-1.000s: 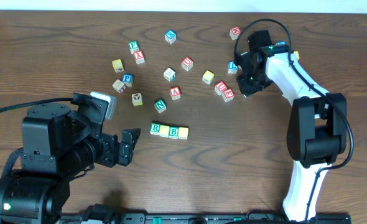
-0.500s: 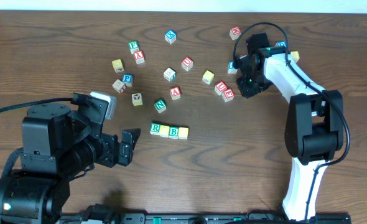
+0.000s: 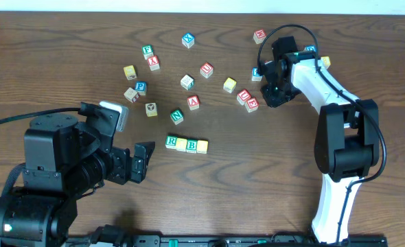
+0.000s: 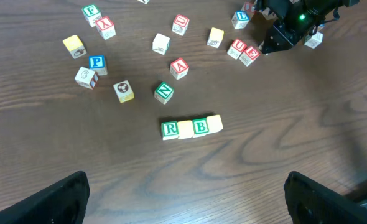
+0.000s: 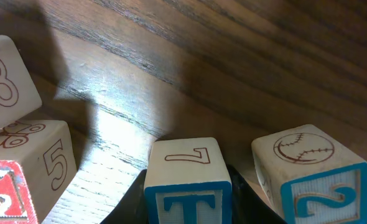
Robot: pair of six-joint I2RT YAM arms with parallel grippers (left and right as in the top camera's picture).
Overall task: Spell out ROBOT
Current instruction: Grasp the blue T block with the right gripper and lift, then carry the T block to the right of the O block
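Listing, overhead: left gripper (image 3: 142,161), jaws spread wide, nothing between them. Just ahead of it is a row of R cube (image 3: 171,142), yellow cube (image 3: 182,144), B cube (image 3: 192,145) and second yellow cube (image 3: 202,145), touching side by side. Right gripper (image 3: 261,77) is well apart from the row, down at T cube (image 3: 256,71) among loose cubes.

Left wrist: the row sits centred ahead of the left gripper, with N cube (image 4: 164,93) just beyond it.

Right wrist: jaws narrowed against both sides of the T cube, which rests on the table (image 5: 246,68). Baseball cube (image 5: 311,168) lies just beside one jaw and 5 cube (image 5: 37,155) near the other.
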